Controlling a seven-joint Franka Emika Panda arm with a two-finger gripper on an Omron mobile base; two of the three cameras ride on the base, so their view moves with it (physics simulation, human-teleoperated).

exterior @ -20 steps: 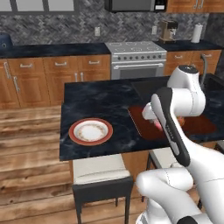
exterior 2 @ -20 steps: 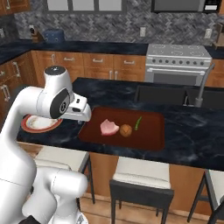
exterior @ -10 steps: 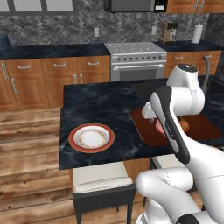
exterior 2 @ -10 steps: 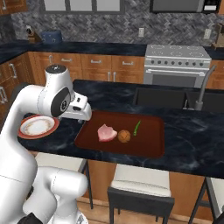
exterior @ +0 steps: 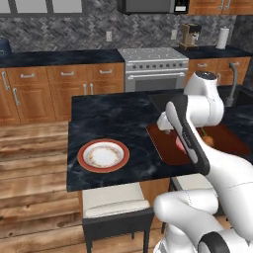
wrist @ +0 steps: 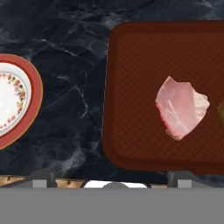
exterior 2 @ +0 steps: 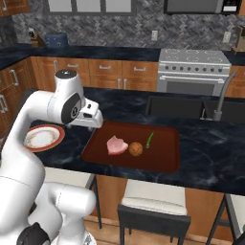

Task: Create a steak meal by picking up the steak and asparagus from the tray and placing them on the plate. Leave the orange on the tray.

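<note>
The dark red-brown tray (exterior 2: 158, 155) lies on the black island counter, and its left part shows in the hand view as the tray (wrist: 131, 87). On it rest the pink steak (exterior 2: 116, 145) (wrist: 181, 107), the orange (exterior 2: 136, 149) and the thin green asparagus (exterior 2: 150, 139). The red-rimmed plate (exterior: 104, 155) (wrist: 13, 100) sits on the counter to the tray's left, half hidden behind my arm as the plate (exterior 2: 43, 138). My gripper (wrist: 111, 178) (exterior 2: 92, 123) hovers open above the counter strip between plate and tray, holding nothing.
A sink with a faucet (exterior 2: 217, 103) is set into the counter behind the tray. Stools (exterior 2: 153, 201) stand under the island's near edge. A stove (exterior: 155, 69) and wooden cabinets line the back wall. Bare dark counter surrounds the plate.
The base has crept forward, so the island, plate and tray have slid slightly down in both base views. The arm has shifted a little and nothing on the tray has moved.
</note>
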